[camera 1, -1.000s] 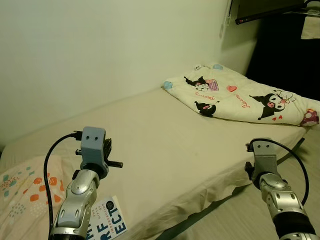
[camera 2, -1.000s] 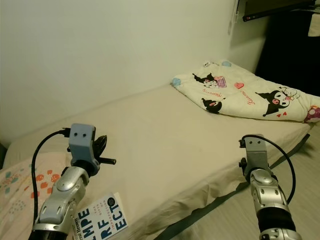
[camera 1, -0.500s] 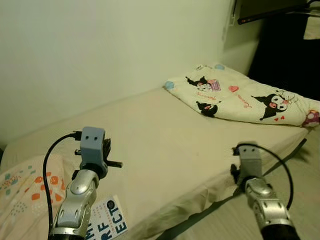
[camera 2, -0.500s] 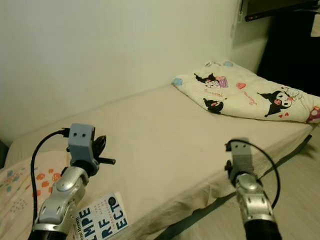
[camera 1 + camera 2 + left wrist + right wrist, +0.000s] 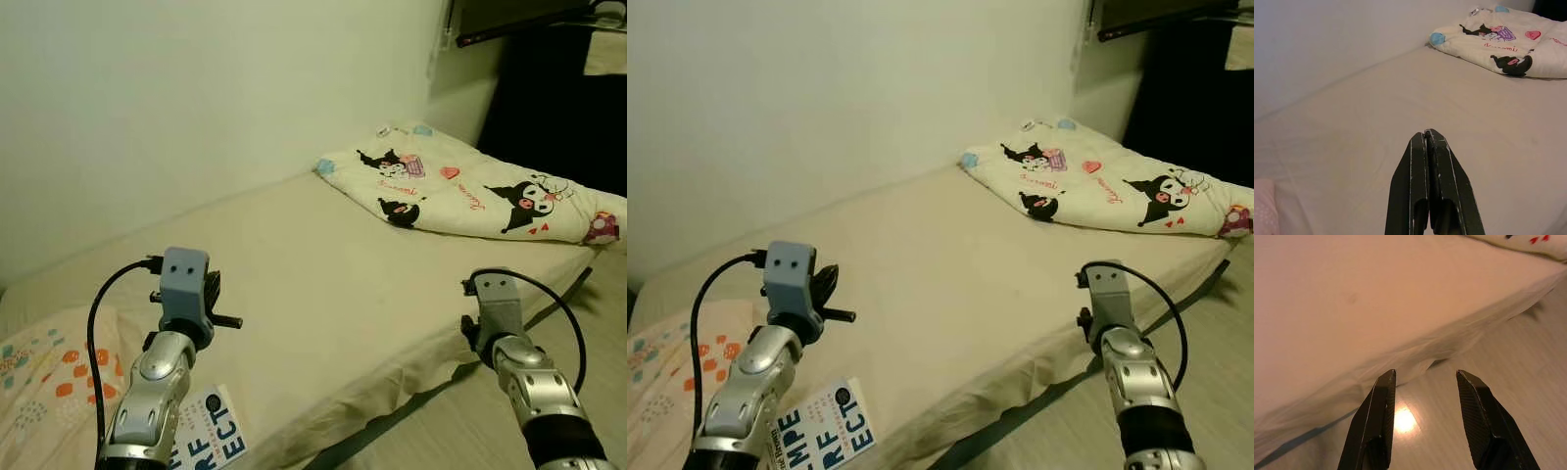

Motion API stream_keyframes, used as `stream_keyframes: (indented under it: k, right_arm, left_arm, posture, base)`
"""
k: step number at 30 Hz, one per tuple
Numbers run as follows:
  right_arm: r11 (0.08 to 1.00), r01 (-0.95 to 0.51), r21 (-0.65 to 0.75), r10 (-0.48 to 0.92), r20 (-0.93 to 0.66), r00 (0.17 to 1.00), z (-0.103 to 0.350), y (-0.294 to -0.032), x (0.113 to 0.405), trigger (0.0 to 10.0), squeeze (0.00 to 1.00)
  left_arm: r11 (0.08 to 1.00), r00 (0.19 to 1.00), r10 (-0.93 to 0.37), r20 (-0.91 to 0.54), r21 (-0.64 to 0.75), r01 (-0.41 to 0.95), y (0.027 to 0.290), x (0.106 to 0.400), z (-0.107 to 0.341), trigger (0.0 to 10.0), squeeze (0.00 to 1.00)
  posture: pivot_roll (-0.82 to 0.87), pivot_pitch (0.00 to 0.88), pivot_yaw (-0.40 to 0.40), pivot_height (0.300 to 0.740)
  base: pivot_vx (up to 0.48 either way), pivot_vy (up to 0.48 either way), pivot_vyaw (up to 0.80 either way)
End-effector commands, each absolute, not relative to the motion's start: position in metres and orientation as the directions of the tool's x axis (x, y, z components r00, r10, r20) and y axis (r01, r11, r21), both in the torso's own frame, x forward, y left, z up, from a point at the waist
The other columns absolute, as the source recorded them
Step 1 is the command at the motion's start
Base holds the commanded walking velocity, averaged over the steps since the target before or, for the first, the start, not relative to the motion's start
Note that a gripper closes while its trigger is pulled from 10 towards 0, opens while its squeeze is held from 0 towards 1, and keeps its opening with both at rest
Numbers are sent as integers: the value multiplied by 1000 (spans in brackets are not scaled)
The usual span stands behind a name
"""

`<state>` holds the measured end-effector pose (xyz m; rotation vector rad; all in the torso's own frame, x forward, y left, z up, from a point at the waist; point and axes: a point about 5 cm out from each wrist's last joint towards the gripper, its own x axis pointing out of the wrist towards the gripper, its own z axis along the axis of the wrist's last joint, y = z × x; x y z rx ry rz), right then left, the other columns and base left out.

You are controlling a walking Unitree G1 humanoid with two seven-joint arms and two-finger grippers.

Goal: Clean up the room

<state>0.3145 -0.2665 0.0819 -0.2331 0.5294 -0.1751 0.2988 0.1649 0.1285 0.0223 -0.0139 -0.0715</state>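
A cream-sheeted bed (image 5: 323, 264) stretches ahead of me along the wall. At its far right end lies a folded blanket (image 5: 460, 191) printed with cartoon figures. Near my left arm, a book (image 5: 211, 431) with large dark letters rests on the bed beside a pillow (image 5: 44, 377) with orange spots. My left gripper (image 5: 1425, 133) hovers over the sheet, shut and holding nothing. My right gripper (image 5: 1425, 374) is open and empty, held past the bed's near edge above the floor (image 5: 1440, 431).
A pale wall (image 5: 196, 108) runs along the bed's far side. A dark opening or cabinet (image 5: 558, 98) stands behind the blanket at the right. The sheet hangs loose over the mattress edge (image 5: 411, 377), with wooden floor (image 5: 460, 421) below it.
The head views have swayed slightly sideways. My right arm has shifted a little along the bed edge. The left arm, book and blanket stay as they were.
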Motion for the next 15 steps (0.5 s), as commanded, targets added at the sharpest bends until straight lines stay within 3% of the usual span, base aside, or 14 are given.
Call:
stream_keyframes:
  k: [1,15]
  right_arm:
    - [961,82,-263,-206,-491,846,78,-261,316,10000,0]
    - [965,57,-257,-187,-517,836,70,-259,317,10000,0]
  left_arm:
    - [997,999,-53,-3,47,53,172,296,126,10000,0]
    - [998,999,-41,-3,47,41,174,294,126,10000,0]
  posture:
    - [-77,43,14,732]
    - [-72,47,9,732]
  base:
    - [0,0,0]
    - [0,0,0]
